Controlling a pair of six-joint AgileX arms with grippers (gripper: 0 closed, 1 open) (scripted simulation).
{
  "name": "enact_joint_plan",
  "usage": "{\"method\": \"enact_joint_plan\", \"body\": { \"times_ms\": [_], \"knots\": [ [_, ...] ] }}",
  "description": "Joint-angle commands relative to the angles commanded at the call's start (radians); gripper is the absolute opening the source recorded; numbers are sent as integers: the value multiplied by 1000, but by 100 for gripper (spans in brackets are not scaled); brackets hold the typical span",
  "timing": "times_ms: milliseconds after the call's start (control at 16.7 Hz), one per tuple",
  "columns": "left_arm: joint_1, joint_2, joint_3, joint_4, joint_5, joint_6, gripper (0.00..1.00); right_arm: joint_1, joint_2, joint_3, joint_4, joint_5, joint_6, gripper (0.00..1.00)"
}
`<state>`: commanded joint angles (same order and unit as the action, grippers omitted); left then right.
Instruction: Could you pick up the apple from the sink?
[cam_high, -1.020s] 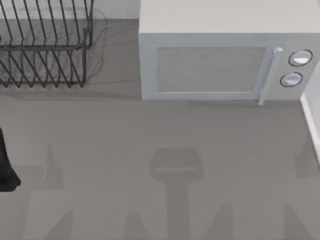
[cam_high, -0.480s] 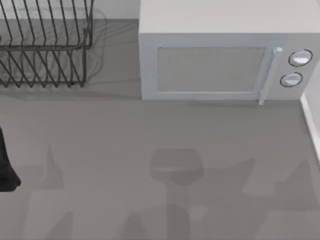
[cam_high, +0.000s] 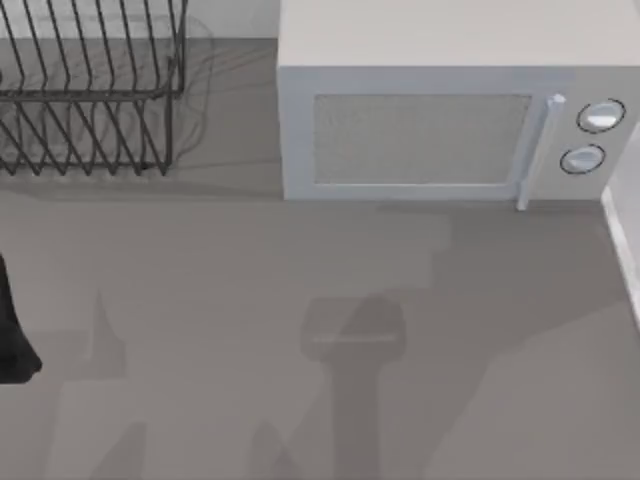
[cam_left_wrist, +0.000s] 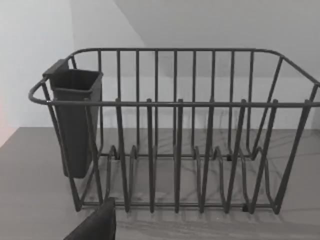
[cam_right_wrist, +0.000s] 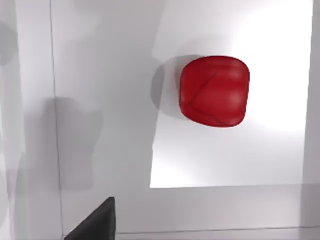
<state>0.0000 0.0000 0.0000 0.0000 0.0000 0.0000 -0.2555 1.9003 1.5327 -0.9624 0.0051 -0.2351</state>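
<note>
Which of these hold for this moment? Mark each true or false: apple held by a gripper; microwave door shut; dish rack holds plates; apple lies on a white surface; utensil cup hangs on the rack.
1. The apple is held by a gripper. False: it lies free, nothing touching it.
2. The microwave door is shut. True.
3. The dish rack holds plates. False: its slots are bare.
4. The apple lies on a white surface. True.
5. A dark utensil cup hangs on the rack's end. True.
</note>
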Motion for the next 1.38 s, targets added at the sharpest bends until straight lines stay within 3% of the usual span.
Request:
{"method": "enact_joint_plan", "body": {
  "times_ms": [360,840,1380],
  "knots": [
    [0,0,0,0,0,0,100,-39,315,258,-161,-2,-40,100],
    [0,0,0,0,0,0,100,-37,347,279,-173,-1,-43,100],
    [0,0,0,0,0,0,100,-41,542,127,188,1,-40,100]
  ]
}}
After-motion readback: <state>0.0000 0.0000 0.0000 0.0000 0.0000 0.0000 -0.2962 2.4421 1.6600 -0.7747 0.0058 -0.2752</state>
